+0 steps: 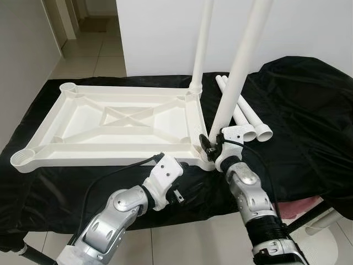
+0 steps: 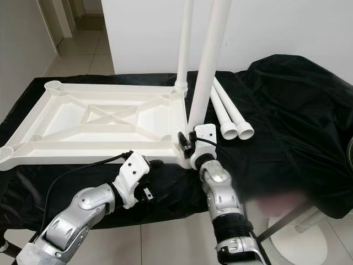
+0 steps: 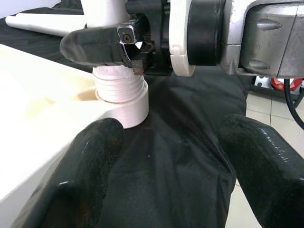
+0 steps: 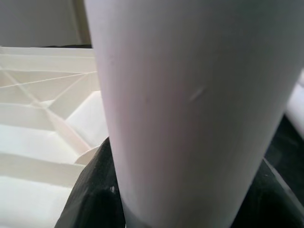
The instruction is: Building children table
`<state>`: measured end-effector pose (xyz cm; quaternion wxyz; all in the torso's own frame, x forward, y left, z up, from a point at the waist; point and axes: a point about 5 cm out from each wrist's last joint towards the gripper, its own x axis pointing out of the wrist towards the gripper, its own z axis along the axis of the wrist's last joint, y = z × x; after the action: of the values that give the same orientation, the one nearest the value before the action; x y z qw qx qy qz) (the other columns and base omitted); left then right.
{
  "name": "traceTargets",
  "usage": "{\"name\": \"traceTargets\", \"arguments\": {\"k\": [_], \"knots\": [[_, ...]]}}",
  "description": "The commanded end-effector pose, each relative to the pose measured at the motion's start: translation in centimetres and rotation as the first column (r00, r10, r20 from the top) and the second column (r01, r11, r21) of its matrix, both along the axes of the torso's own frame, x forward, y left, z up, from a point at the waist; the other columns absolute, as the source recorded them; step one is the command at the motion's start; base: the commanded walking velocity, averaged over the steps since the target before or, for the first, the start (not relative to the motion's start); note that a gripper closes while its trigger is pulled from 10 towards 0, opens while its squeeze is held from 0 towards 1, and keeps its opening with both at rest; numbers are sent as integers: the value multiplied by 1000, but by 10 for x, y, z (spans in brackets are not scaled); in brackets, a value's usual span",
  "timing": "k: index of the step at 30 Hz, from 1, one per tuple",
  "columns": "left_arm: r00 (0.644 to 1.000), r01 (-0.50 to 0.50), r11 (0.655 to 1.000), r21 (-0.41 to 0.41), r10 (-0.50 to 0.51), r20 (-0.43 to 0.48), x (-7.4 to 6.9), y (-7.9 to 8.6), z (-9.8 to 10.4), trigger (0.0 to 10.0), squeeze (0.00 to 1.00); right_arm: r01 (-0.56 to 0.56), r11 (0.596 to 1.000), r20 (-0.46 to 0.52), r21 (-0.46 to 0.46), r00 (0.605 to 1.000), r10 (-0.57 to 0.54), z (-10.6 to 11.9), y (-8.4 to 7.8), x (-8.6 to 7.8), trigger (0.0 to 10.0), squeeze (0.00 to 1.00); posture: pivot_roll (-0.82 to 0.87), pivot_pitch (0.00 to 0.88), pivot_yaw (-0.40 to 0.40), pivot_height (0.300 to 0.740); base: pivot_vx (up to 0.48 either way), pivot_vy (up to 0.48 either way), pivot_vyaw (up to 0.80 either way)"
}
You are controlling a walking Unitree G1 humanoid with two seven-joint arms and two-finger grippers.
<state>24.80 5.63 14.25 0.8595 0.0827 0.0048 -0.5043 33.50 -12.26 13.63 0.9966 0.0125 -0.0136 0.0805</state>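
Covering the counter [image 1: 309,110] is a black cloth, with a white wall behind and a tiled floor [image 1: 94,49] at the far left. The white table top [image 1: 116,124] lies upside down on the cloth. One leg [image 1: 201,49] stands in its far right corner, and two spare legs [image 1: 245,113] lie to the right. The tops of the standing legs are cut off. The right end effector [image 1: 212,146] is closed around the near right leg [image 1: 242,66], low by its socket. The left end effector [image 3: 166,156] hangs open just near that corner, holding nothing.
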Motion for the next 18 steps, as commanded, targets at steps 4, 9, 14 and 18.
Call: {"name": "traceTargets", "arguments": {"k": [4, 9, 14, 18], "knots": [[1000, 29, 1000, 0, -29, -2, -3, 0, 2, 10000, 0, 133, 990, -110, 43, 986, -127, -22, -1, -11, 10000, 0, -22, 25, 5, 740, 0, 0, 0], [999, 33, 999, 0, -33, -2, -3, -1, 1, 10000, 0, 221, 974, -132, 56, 968, -212, -23, 5, -18, 10000, 0, -22, 17, 0, 740, 0, 0, 0], [999, 36, 999, 0, -36, -1, -3, -2, 1, 10000, 0, 316, 946, -132, 79, 943, -304, -20, 8, -23, 10000, 0, -22, 12, -6, 740, 0, 0, 0], [999, 35, 999, 0, -35, 1, -3, -2, 1, 10000, 0, 344, 936, -112, 74, 936, -335, -18, 10, -23, 10000, 0, -20, 8, -7, 740, 0, 0, 0]]}}
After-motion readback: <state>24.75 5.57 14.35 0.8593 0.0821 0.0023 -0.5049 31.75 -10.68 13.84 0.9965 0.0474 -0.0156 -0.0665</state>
